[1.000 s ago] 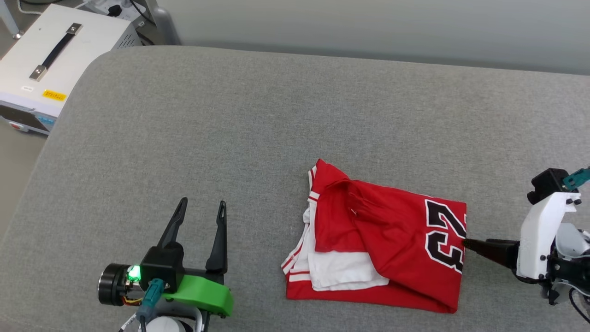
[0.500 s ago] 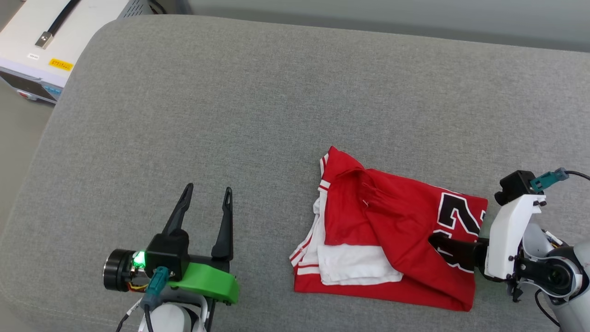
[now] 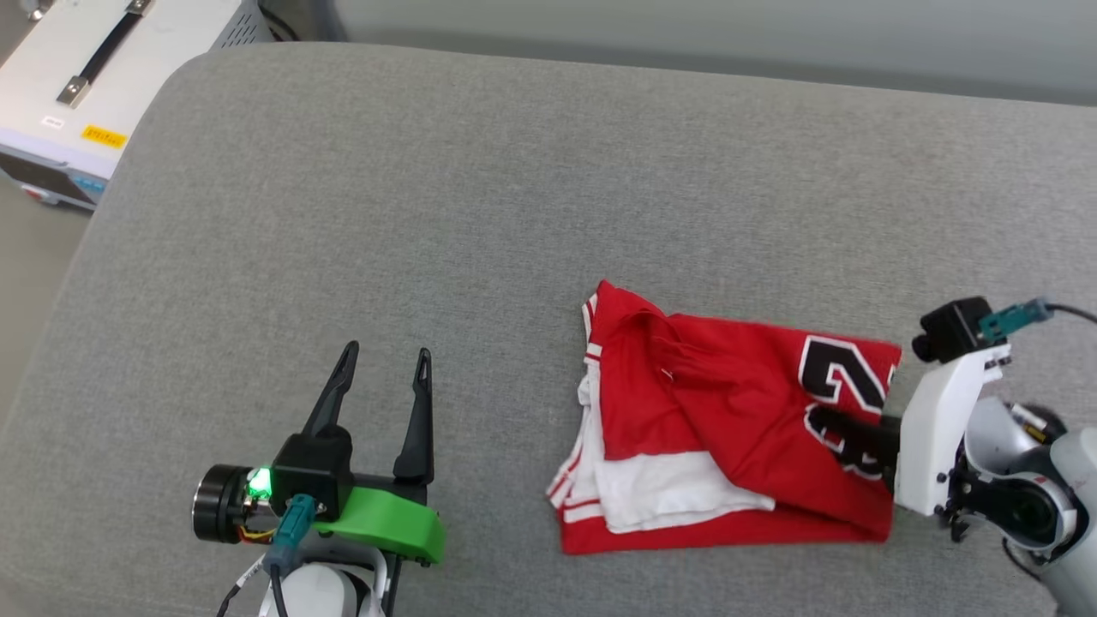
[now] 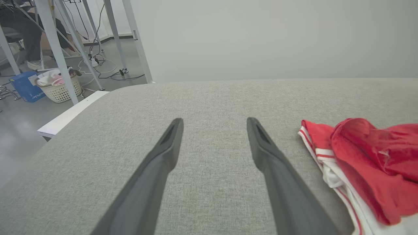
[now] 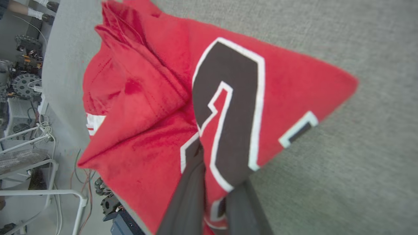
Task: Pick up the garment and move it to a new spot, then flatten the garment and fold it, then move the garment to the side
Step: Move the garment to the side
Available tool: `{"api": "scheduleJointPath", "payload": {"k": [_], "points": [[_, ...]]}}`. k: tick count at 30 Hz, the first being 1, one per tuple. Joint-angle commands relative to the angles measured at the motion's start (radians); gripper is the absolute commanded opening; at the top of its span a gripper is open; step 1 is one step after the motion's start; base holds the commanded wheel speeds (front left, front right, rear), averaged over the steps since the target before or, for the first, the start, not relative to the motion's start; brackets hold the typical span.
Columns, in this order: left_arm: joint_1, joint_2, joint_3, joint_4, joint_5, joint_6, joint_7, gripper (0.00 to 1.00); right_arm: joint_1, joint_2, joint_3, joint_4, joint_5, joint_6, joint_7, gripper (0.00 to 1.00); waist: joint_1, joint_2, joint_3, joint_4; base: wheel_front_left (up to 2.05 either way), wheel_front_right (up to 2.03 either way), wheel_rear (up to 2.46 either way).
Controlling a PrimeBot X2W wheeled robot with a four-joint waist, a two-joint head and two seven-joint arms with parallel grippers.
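garment [image 3: 728,411], a folded red jersey shirt with white sleeves, lies on the grey cloth tabletop [image 3: 428,214]; right tool [image 3: 823,422] pinches its number edge; left tool [image 3: 385,351] is spread apart, empty; pulling one side could undo the folds

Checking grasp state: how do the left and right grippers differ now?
The left gripper is open over the grey cushion, holding nothing; the right gripper is shut on the red jersey at its numerals. The left points up the head view, the right leftward. Both have dark fingers.
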Motion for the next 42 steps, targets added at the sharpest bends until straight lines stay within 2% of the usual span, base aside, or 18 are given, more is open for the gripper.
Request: {"api": "scheduleJointPath", "payload": {"k": [1, 10, 17, 22, 27, 36, 42], "points": [[0.008, -0.006, 0.005, 0.003, -0.004, 0.006, -0.006, 1.0, -0.035, -0.027, 0.012, -0.02, -0.021, -0.001, -0.025, 0.0, 0.0, 0.0, -0.017, -0.025, 0.0, 0.0, 0.0], [0.027, -0.005, 0.018, -0.01, 0.003, 0.003, -0.006, 1.0, -0.127, -0.194, 0.122, -0.119, -0.146, -0.001, -0.096, 0.0, 0.0, 0.0, -0.02, -0.164, 0.0, 0.0, 0.0], [0.013, 0.008, 0.034, -0.03, 0.012, 0.001, -0.006, 1.0, -0.165, -0.251, 0.127, -0.137, -0.148, -0.001, -0.114, 0.0, 0.0, 0.0, 0.01, -0.285, 0.0, 0.0, 0.0], [-0.016, 0.022, 0.038, -0.042, 0.019, -0.008, -0.006, 1.0, -0.193, -0.287, 0.109, -0.125, -0.156, -0.001, -0.13, 0.0, 0.0, 0.0, 0.05, -0.34, 0.0, 0.0, 0.0], [-0.055, 0.033, 0.033, -0.059, 0.029, -0.015, -0.006, 1.0, -0.23, -0.334, 0.083, -0.064, -0.154, -0.001, -0.125, 0.0, 0.0, 0.0, 0.104, -0.353, 0.0, 0.0, 0.0], [-0.107, 0.049, 0.014, -0.105, 0.045, -0.022, -0.006, 1.0, -0.326, -0.449, 0.055, 0.113, -0.215, -0.001, -0.113, 0.0, 0.0, 0.0, 0.224, -0.326, 0.0, 0.0, 0.0], [-0.143, 0.061, 0.006, -0.135, 0.05, -0.023, -0.006, 1.0, -0.416, -0.491, 0.035, 0.241, -0.242, -0.001, -0.135, 0.0, 0.0, 0.0, 0.298, -0.311, 0.0, 0.0, 0.0]]}}
